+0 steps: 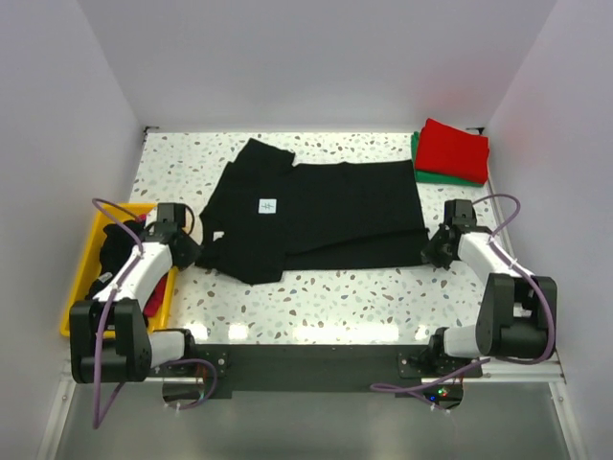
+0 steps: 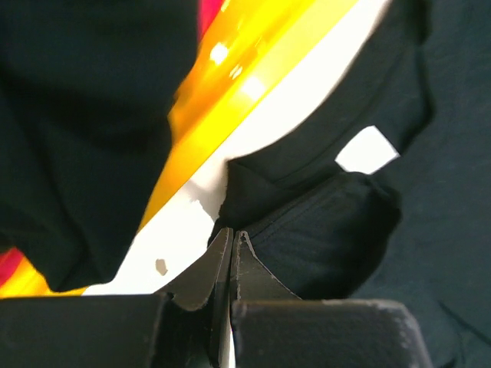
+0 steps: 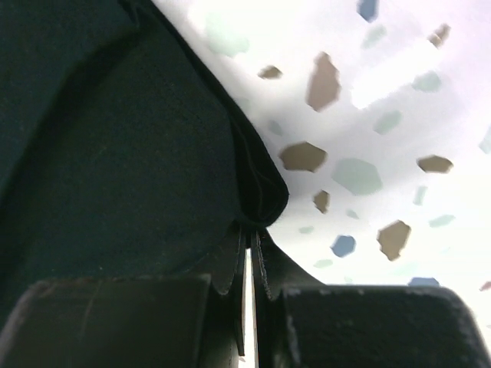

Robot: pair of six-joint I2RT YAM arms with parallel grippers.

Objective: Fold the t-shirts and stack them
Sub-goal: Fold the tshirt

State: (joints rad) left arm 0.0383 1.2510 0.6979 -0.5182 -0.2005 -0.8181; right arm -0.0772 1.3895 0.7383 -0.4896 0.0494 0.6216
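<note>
A black t-shirt (image 1: pixel 316 216) with a small white neck label (image 1: pixel 268 205) lies spread on the speckled table, its near half partly folded. My left gripper (image 1: pixel 194 247) is shut on the shirt's left edge (image 2: pixel 307 230), close to the label (image 2: pixel 367 149). My right gripper (image 1: pixel 430 250) is shut on the shirt's near right corner (image 3: pixel 261 195). A folded red t-shirt (image 1: pixel 452 149) lies on a folded green one (image 1: pixel 431 176) at the back right.
A yellow plastic bin (image 1: pixel 84 264) stands at the left edge and holds dark and red cloth; its wall (image 2: pixel 230 84) shows close to my left gripper. White walls close in the table on three sides.
</note>
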